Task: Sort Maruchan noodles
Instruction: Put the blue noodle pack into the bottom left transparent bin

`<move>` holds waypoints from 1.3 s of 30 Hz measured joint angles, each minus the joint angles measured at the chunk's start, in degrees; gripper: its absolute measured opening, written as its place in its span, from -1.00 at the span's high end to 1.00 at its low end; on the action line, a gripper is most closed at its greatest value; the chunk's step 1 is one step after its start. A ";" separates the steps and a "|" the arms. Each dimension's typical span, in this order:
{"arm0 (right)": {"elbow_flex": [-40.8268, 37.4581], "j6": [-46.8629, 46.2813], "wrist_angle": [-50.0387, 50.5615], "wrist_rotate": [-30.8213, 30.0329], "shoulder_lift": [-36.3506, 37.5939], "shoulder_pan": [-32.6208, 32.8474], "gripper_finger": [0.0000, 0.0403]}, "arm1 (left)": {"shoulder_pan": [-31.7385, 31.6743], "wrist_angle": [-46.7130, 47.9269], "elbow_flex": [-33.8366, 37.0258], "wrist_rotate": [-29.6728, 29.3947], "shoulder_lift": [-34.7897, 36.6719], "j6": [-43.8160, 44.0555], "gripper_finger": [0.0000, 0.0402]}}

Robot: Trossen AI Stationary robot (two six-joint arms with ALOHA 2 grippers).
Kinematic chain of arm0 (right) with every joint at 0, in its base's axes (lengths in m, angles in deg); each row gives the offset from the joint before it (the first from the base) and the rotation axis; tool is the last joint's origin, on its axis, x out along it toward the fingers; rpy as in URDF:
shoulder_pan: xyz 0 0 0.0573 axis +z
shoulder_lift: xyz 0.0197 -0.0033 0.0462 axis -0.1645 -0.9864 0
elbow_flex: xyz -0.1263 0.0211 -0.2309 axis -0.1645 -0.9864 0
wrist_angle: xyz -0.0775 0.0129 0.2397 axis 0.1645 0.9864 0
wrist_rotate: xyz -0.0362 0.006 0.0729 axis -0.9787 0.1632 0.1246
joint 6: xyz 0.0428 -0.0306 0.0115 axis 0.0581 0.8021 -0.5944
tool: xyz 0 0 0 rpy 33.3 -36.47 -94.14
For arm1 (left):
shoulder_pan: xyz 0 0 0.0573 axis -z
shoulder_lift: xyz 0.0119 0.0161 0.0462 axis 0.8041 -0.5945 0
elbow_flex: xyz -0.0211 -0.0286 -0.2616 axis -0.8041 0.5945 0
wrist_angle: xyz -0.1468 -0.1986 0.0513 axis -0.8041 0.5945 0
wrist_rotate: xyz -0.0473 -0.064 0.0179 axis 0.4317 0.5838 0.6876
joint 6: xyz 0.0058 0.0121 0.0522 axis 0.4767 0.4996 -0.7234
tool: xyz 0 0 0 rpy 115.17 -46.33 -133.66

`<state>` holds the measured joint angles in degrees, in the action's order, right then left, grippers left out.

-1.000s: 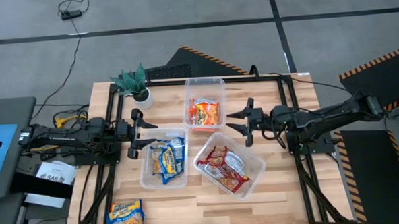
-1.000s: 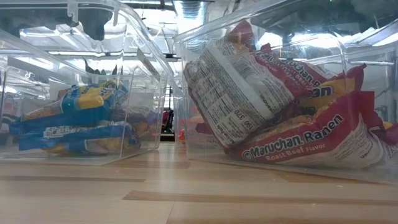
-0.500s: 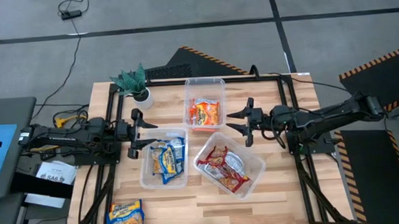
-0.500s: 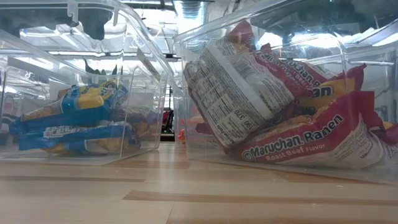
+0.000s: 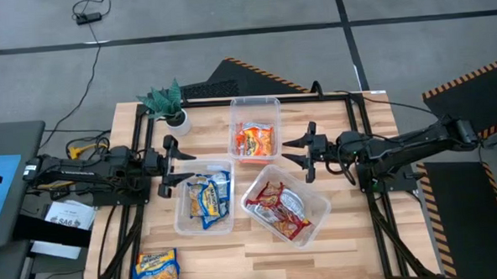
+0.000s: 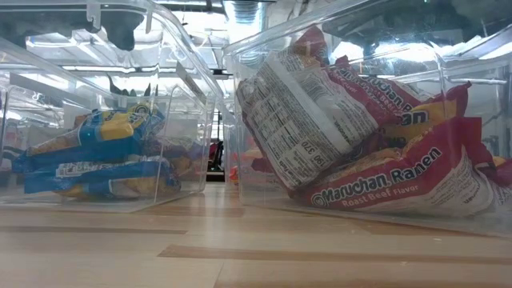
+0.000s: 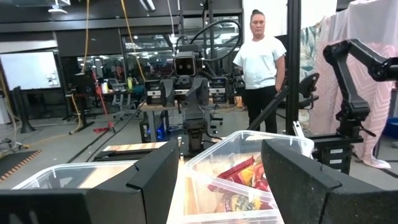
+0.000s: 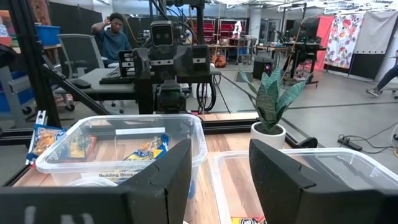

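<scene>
Nothing changed over the last second: left gripper [image 5: 167, 167] and right gripper [image 5: 308, 151] stay part open, empty, unmoving. Blue packets [image 5: 207, 198] binned just beside left gripper; red packets [image 5: 277, 207] near right gripper. One loose packet [image 5: 157, 270] far off at tabletop [image 5: 262, 252] edge, likely unsorted.

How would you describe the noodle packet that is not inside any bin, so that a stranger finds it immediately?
Start from the wooden table and go to its near corner on the left arm's side, below the bin of blue packets. There a yellow and blue noodle packet lies flat at the table's edge. Every other packet sits inside a clear bin; this one lies alone outside them.
</scene>
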<state>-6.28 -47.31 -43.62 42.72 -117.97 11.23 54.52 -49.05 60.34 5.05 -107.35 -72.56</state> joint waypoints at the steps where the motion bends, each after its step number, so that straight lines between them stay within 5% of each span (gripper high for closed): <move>1: 0.00 0.02 0.14 -0.02 0.00 0.04 0.10 | -0.02 0.00 0.00 0.35 0.00 0.00 -0.09; 39: 0.00 0.02 1.60 -0.07 0.00 -0.03 0.10 | 0.00 0.00 0.00 1.02 0.00 0.22 -0.09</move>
<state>-6.28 -47.29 -42.01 42.65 -117.97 11.20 54.52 -49.05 60.34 6.08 -107.35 -72.34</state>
